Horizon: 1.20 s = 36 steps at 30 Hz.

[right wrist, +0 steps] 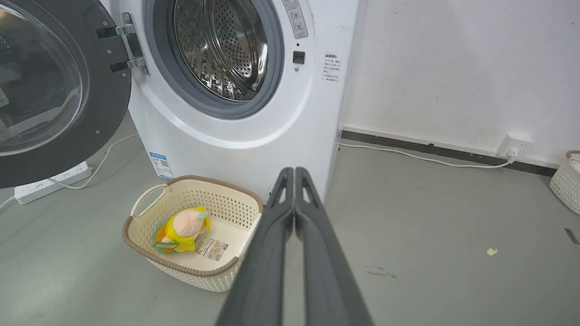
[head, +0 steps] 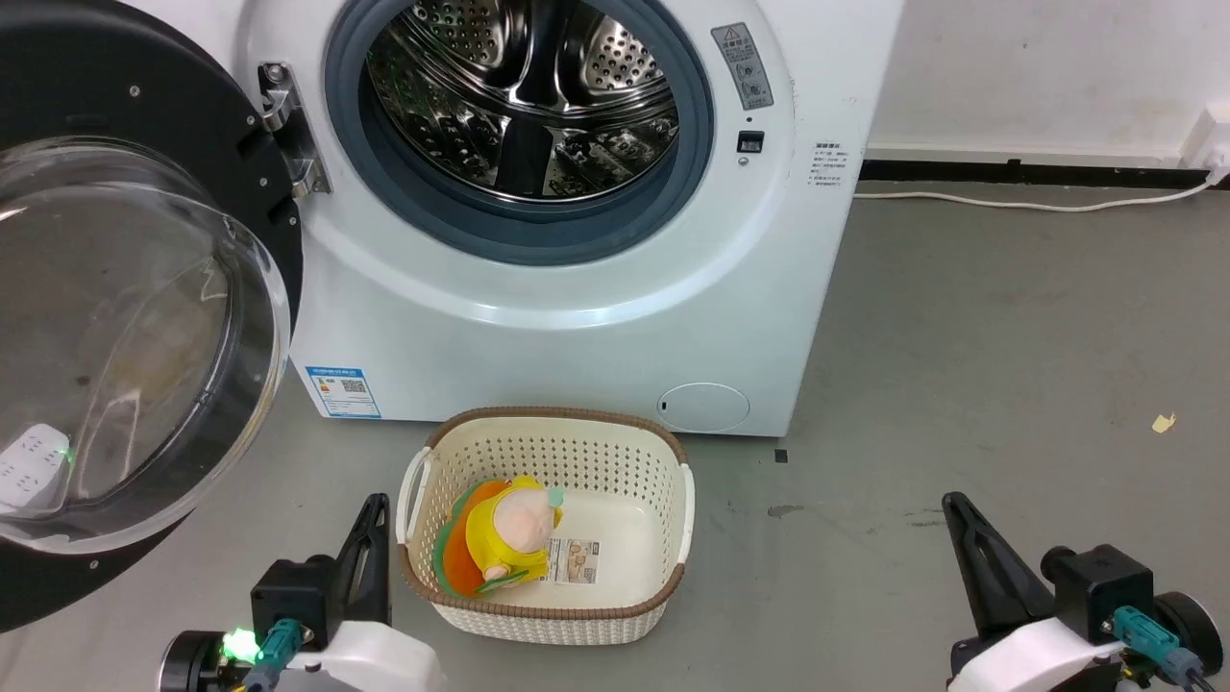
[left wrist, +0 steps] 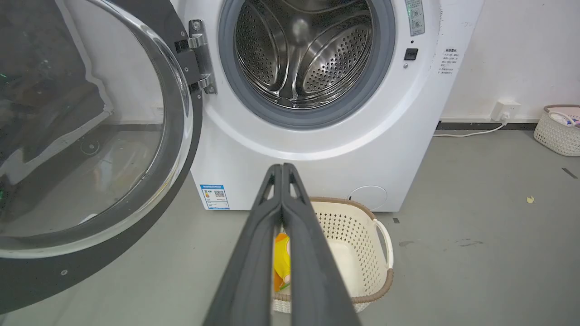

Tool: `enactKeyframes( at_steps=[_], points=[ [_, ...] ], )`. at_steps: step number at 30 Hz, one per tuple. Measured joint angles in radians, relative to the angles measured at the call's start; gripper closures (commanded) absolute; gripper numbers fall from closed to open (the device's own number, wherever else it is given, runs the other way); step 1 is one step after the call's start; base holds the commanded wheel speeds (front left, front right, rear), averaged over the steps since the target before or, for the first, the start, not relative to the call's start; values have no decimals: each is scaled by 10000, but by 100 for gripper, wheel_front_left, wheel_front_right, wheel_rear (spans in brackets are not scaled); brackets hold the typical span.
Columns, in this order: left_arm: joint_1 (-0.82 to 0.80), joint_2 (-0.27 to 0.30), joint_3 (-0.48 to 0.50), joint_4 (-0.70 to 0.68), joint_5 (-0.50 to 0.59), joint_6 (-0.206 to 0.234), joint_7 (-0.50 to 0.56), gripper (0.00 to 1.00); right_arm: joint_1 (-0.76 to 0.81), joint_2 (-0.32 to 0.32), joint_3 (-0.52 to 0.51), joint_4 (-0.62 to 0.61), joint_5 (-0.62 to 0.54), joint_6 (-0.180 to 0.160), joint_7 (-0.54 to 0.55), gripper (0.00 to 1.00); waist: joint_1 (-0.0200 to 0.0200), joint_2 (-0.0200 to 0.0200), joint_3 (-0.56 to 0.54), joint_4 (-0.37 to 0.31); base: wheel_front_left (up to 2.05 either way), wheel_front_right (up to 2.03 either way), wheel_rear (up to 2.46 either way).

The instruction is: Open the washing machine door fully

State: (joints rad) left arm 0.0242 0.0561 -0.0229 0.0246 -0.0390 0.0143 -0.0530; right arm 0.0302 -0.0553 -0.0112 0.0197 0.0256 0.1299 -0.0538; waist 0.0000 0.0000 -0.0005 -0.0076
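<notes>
Left claw (left wrist: 282,168) and right claw (right wrist: 294,171) are both pinched together on nothing, well in front of the washing machine (head: 577,327). A basket (head: 557,416) sits just before the machine. The washing machine door (head: 144,317) stands swung wide at the machine's left; a stray left-arm sweep could knock it back shut.

It seems to be a plain laundry corner of a room: a white front-loading washing machine (head: 577,317) at the upper middle stands on a bare grey floor (head: 1009,384) against a white wall (head: 1038,67), with a cream laundry basket (head: 577,459) before it, at the lower middle
</notes>
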Motion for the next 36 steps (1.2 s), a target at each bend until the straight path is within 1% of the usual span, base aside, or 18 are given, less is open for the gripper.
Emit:
enactKeyframes(
  at_steps=[24, 36],
  points=[
    [-87, -56, 186, -194, 290, -86, 525, 100, -164, 0, 105, -144, -178, 0, 527, 100, 0, 0, 5, 76, 0, 0, 0],
    [-89, -61, 228, -203, 301, -86, 527, 100, -167, 2, 113, -151, -180, 0, 533, 100, 0, 0, 5, 76, 0, 0, 0]
  ],
)
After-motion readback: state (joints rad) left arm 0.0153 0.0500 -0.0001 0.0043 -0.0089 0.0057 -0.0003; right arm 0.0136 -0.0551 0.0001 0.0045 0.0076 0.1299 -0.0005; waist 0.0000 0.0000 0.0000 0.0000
